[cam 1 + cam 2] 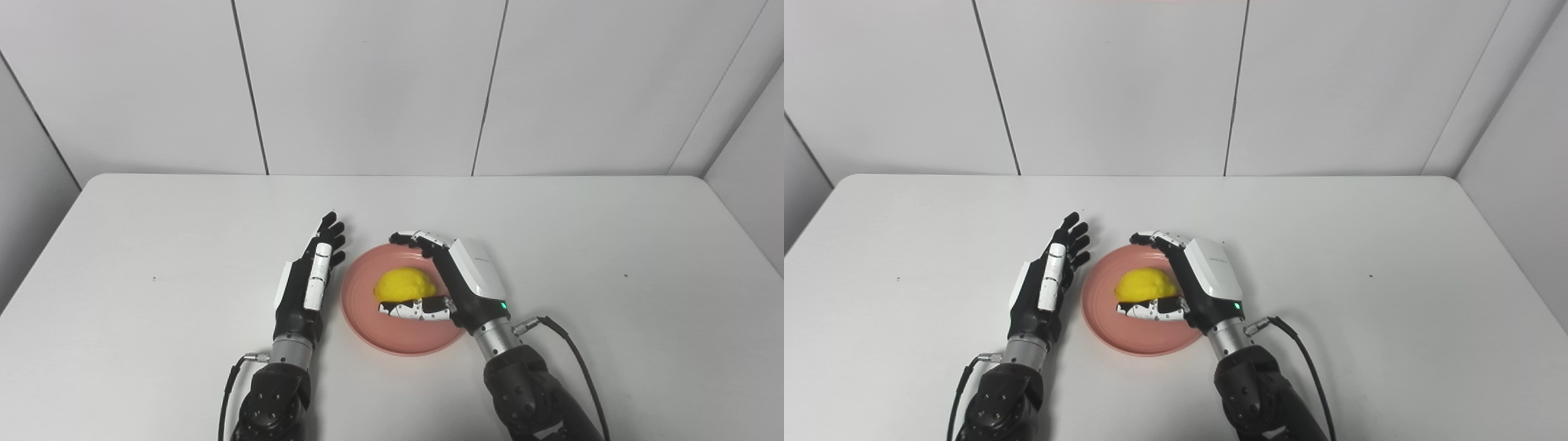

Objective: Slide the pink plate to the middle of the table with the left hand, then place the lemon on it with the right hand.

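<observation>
Lemon (404, 285): yellow, resting on pink plate (361, 312), slightly toward far side of plate centre. Placed there as the task's end state; judged delivered, release apparently under way or just pending.

Pink plate: round, shallow rim, lying flat on white worktop (551, 257), roughly midway across the width and somewhat toward the near edge. Position consistent with the sliding step being complete.

Right hand (456, 282): over right half of plate, back of hand up and tilted outward, wrist entering from lower right. Fingers (422, 239) curled in an arc over the far side of lemon, tips past it above the plate's far rim; thumb (413, 309) stretched along the near side of fruit, close against it. Cupped loosely around lemon rather than clamped; gap visible between curled fingers and fruit on far side. Whether thumb actually touches lemon: cannot tell. Pose suited to setting fruit down without rolling it off.

Left hand (312, 275): just beside plate's left rim, apart from it by a narrow strip of worktop. Standing on edge, palm facing the plate, fingers (331, 233) extended forward and lightly spread, holding nothing. Forearm straight in from lower left. Pose suggests a guard or parked position after pushing, ready to steady the plate if nudged.

Risk noted: withdrawing thumb could drag lemon toward near rim.
</observation>
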Tool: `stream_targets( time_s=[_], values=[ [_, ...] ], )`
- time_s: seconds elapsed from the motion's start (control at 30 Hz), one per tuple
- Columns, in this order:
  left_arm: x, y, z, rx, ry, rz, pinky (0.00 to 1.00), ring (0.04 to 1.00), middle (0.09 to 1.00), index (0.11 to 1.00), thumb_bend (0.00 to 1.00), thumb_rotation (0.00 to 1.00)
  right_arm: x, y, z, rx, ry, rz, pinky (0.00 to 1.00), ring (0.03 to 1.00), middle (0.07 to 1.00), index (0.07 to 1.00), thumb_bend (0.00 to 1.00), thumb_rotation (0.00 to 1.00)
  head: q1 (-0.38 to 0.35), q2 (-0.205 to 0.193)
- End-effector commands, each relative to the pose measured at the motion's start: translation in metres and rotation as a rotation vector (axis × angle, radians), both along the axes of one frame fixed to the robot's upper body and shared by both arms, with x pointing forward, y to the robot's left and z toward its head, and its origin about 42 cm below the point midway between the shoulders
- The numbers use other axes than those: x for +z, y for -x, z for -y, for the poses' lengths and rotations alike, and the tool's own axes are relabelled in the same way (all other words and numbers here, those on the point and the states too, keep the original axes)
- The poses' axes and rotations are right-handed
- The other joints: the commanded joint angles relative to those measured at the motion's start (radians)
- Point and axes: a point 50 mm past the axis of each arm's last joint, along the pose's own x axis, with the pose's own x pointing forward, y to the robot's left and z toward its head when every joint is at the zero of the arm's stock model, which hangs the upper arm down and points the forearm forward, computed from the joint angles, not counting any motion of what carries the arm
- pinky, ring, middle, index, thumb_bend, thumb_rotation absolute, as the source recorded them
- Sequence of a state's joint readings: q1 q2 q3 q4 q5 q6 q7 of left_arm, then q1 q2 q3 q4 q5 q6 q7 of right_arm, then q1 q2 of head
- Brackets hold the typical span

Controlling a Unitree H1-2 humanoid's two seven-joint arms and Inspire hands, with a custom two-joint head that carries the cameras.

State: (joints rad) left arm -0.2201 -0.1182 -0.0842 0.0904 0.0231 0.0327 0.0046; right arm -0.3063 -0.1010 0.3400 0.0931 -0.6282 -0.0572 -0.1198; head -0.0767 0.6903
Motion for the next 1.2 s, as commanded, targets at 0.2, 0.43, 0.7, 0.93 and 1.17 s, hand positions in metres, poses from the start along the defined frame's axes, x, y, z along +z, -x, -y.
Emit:
stream_targets(
  time_s=[0.2,0.43,0.7,0.93,1.17],
  values=[
    [0.023,-0.009,0.006,-0.004,0.022,0.084,0.90,0.920,0.919,0.907,0.60,1.00,0.018,-0.002,-0.002,0.058,0.002,0.095,0.82,0.869,0.830,0.825,0.67,0.42,0.003,0.003],
    [0.023,-0.009,0.005,-0.008,0.014,0.084,0.91,0.929,0.929,0.916,0.61,1.00,0.018,-0.002,-0.002,0.058,0.029,0.090,0.89,0.909,0.877,0.868,0.68,0.53,0.003,0.003],
    [0.024,-0.009,0.004,-0.003,0.006,0.081,0.92,0.932,0.932,0.917,0.62,1.00,0.023,0.002,0.002,0.030,-0.143,0.094,0.98,0.984,0.984,0.984,0.72,0.79,0.004,0.003],
    [0.022,-0.008,0.003,0.004,-0.008,0.093,0.94,0.948,0.942,0.923,0.64,1.00,0.027,0.008,0.019,0.012,-0.412,0.031,0.98,0.997,0.999,0.989,0.72,0.97,0.006,0.003],
    [0.022,-0.008,0.002,0.007,-0.006,0.098,0.94,0.946,0.946,0.931,0.62,1.00,0.024,0.010,0.036,-0.028,-0.514,0.005,0.96,0.987,0.984,0.976,0.70,1.00,0.005,0.004]
  ],
)
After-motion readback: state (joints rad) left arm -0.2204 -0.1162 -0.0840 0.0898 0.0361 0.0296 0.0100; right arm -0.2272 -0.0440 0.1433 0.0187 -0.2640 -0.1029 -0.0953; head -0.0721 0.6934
